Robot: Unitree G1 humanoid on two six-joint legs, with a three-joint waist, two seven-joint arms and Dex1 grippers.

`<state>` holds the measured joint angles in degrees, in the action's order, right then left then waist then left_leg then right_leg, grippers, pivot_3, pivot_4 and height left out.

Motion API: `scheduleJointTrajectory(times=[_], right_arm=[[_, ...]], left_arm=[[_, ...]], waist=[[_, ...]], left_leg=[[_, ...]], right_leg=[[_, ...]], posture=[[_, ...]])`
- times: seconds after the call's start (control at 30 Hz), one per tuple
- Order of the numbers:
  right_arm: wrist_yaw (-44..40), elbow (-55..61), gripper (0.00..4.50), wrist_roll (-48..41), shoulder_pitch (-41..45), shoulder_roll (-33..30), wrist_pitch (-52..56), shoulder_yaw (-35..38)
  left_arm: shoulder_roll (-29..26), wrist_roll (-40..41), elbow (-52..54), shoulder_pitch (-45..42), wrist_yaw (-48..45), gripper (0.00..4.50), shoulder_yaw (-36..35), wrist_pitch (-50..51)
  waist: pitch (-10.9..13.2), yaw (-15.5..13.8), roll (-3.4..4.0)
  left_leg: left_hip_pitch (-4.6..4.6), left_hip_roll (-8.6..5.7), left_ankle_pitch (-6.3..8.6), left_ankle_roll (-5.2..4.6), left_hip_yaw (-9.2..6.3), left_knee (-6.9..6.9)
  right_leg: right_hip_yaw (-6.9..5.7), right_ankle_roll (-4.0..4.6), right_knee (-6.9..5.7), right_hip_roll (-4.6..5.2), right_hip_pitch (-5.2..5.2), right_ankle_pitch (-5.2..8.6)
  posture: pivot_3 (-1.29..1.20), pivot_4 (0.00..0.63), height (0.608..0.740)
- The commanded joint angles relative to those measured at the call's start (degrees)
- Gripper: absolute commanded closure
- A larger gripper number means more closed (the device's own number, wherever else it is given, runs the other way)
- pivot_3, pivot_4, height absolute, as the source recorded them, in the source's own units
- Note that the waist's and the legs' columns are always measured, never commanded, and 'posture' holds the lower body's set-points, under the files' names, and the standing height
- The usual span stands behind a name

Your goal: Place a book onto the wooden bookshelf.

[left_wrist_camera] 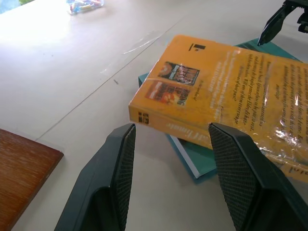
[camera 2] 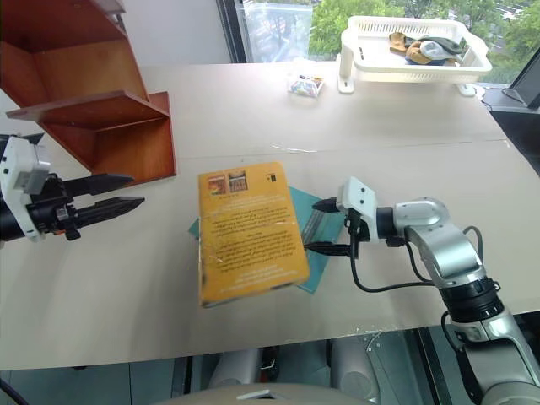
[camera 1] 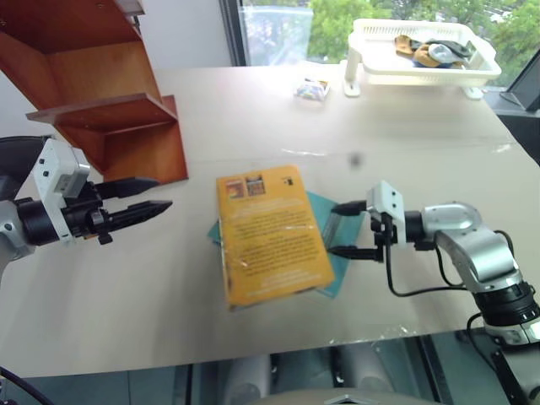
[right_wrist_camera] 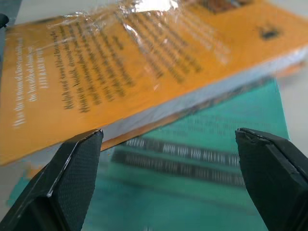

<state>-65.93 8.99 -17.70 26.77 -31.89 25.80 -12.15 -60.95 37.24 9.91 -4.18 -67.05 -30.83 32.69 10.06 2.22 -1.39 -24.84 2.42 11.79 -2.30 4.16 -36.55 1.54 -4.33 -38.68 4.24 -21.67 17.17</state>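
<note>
The wooden bookshelf (camera 1: 101,101), reddish-brown flat boards, stands at the far left of the pale worktop (camera 1: 253,110). The left gripper (camera 1: 143,202) hovers before it, jaws moderately parted and empty, pointed toward the book (camera 1: 270,236). That glossy orange-yellow paperback lies flat mid-worktop on a teal-blue book (camera 1: 325,245), its long axis running away from the robot, pictures at the far end. The right gripper (camera 1: 337,229) sits just beside its right edge, jaws wide, gripping nothing.
</note>
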Motion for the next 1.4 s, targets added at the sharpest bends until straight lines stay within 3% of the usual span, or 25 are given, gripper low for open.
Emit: scheduleJointTrajectory(times=[0.03,0.4,1.07,1.2,1.4], right_arm=[[0.2,1.0,0.0,0.0,1.5,1.5,-1.2,-1.8],[-1.6,-8.2,0.0,3.2,7.4,5.2,-7.3,-6.2],[-2.9,-22.1,0.0,7.1,14.5,13.6,-16.3,-7.4],[-2.8,-22.8,0.0,7.6,14.6,13.3,-17.1,-6.7],[-4.2,-17.8,0.0,5.4,12.0,6.1,-14.9,-2.2]], left_arm=[[-0.3,-0.2,0.3,-0.2,-0.1,1.96,-0.7,-1.1],[0.1,0.7,1.8,3.1,0.0,1.96,-2.8,0.0],[-2.1,2.3,1.6,16.0,-10.8,1.96,-13.2,3.8],[-1.5,1.6,0.8,16.2,-10.1,1.96,-12.7,3.6],[1.3,4.3,0.6,16.1,-9.4,1.96,-8.9,6.4]], waist=[[0.0,0.0,0.0],[0.0,0.1,0.0],[0.0,0.3,0.01],[0.0,0.2,0.01],[0.0,0.0,0.01]], left_leg=[[0.01,0.01,0.0,0.0,-0.01,0.0],[0.02,0.01,-0.01,0.01,-0.01,-0.02],[0.04,0.08,-0.05,0.09,-0.01,-0.02],[0.04,0.07,-0.04,0.08,-0.02,-0.01],[0.04,-0.03,-0.03,0.07,-0.03,-0.01]], right_leg=[[-0.01,0.0,-0.01,-0.01,0.0,0.0],[-0.01,0.01,-0.08,-0.02,-0.01,0.0],[-0.04,0.04,-0.09,-0.02,-0.04,0.01],[-0.06,0.04,-0.09,0.0,-0.04,0.01],[-0.08,0.05,-0.08,0.14,-0.04,0.01]], posture=[[0.0,0.15,0.74],[0.0,0.15,0.74],[0.0,0.15,0.74],[0.0,0.15,0.74],[0.0,0.15,0.74]])
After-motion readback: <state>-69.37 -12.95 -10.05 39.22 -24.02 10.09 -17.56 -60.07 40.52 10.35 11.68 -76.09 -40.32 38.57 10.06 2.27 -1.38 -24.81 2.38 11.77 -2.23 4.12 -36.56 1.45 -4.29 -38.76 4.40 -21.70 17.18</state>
